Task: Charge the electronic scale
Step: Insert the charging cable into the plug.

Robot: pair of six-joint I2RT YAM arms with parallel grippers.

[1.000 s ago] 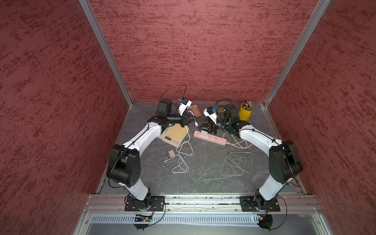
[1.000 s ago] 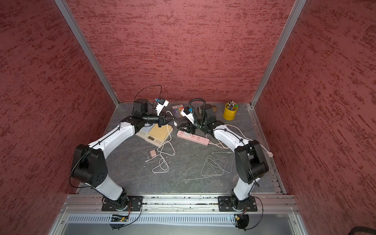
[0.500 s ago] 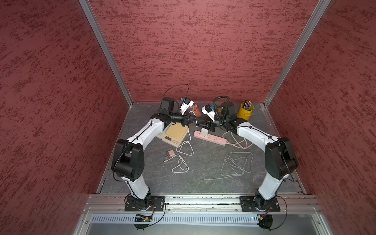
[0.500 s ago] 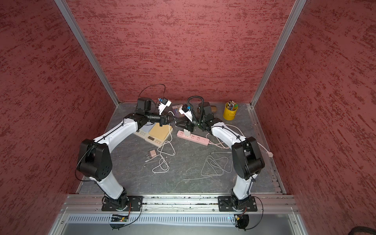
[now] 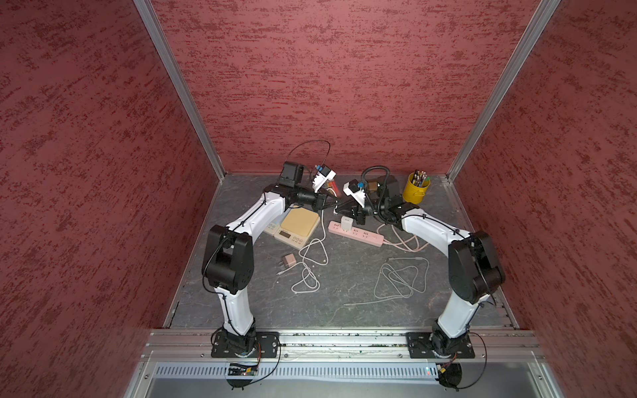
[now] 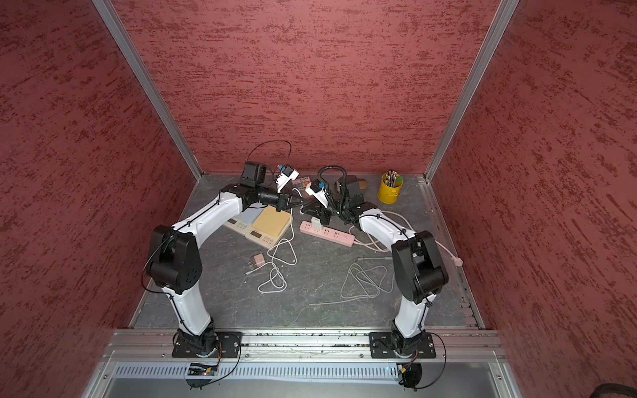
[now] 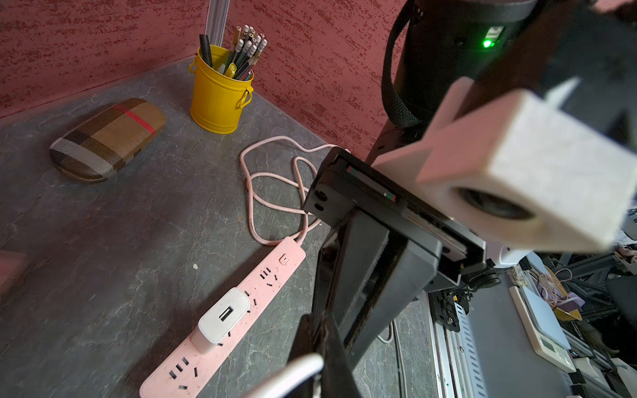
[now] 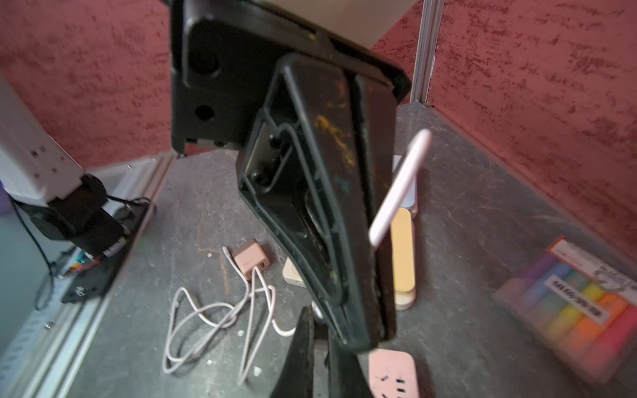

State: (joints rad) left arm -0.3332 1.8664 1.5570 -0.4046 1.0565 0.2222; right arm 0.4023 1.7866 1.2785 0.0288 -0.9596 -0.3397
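The electronic scale [image 5: 299, 222] [image 6: 270, 220], with a tan top, lies flat at the back left, and its edge shows in the right wrist view [image 8: 402, 255]. Just right of it and above the table, my left gripper [image 5: 333, 205] [image 7: 319, 341] is shut on a white cable [image 5: 322, 229] [image 7: 293, 374] [image 8: 400, 186]. The cable hangs down past the scale into loops. My right gripper [image 5: 340, 209] [image 8: 320, 348] meets it tip to tip and is shut on the cable's end. Below them, a white charger [image 5: 345, 223] [image 7: 224, 315] sits plugged into the pink power strip [image 5: 365, 236] [image 7: 265, 282].
A second scale [image 5: 271, 228] lies under my left arm. A pink adapter [image 5: 289, 260] and a grey cable [image 5: 400, 279] lie in front. At the back are a yellow pencil cup [image 5: 416, 187], a plaid case [image 7: 107, 138] and a highlighter pack [image 8: 568, 310].
My right gripper has moved left to the left gripper's tips and shut there. The left arm has pushed its gripper a little right with the cable.
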